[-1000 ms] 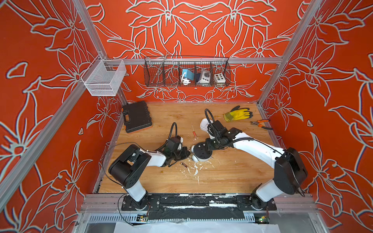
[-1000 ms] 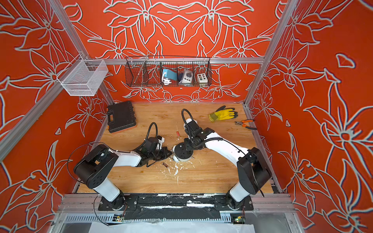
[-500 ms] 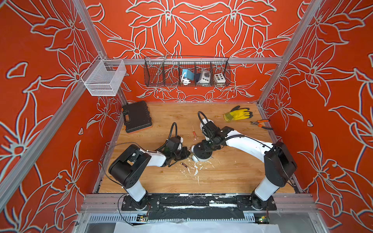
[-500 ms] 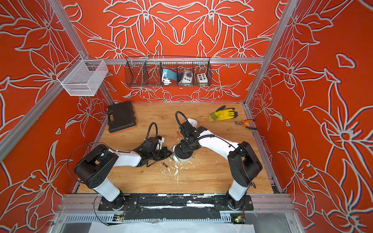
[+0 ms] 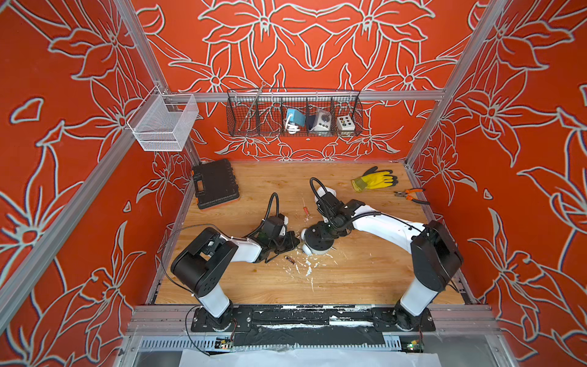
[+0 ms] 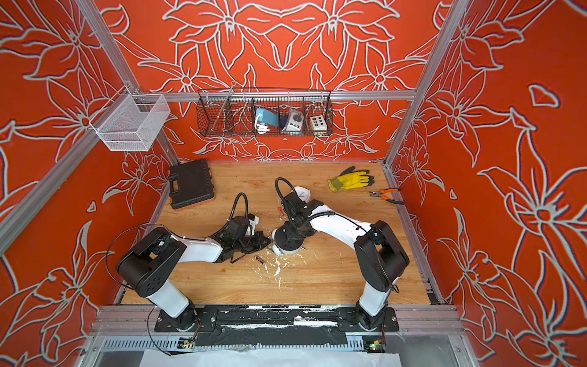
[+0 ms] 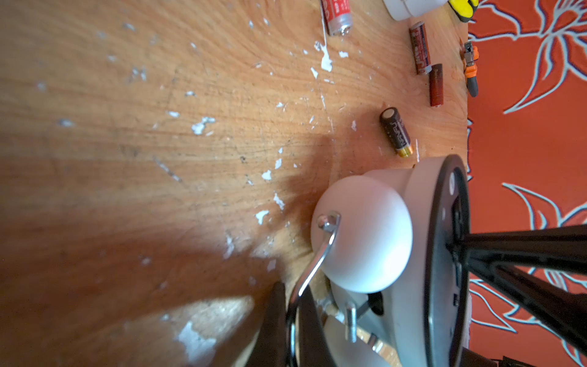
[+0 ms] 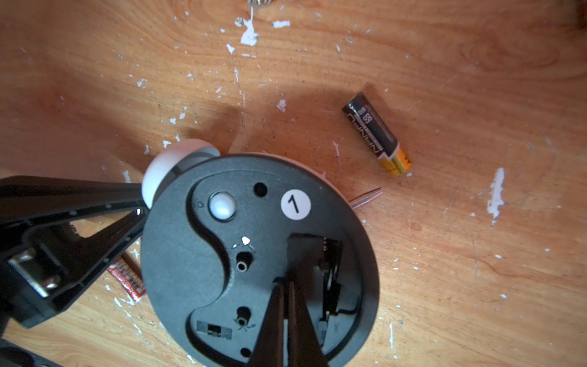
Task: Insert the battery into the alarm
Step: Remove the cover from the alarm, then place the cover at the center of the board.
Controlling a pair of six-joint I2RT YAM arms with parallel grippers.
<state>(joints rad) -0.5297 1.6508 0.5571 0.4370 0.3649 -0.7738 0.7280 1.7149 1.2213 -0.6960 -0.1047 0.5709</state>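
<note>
The alarm [image 5: 317, 244] lies face down mid-table with its black back [image 8: 254, 254] up and a white bell [image 7: 362, 235] at the side. My left gripper [image 7: 290, 305] is shut on the alarm's wire handle [image 7: 320, 254]. My right gripper [image 8: 286, 286] is shut, its tips down in the open battery compartment [image 8: 330, 270]; nothing shows between them. A black-and-gold battery [image 8: 376, 133] lies loose on the wood beside the alarm and shows in both wrist views [image 5: 289, 260] [image 6: 259, 260]. I cannot tell whether a battery sits in the compartment.
Red batteries [image 7: 421, 47] [image 7: 435, 84] lie further off, another [image 8: 127, 279] under my left fingers. A black case [image 5: 216, 184] sits at the back left, a yellow glove [image 5: 373, 179] and pliers [image 5: 411, 195] at the back right. Wire baskets [image 5: 295, 114] hang on the back wall.
My right gripper has closed from partly open to shut over the alarm's back, and the right arm has swung a little to the left. The left arm has held still.
</note>
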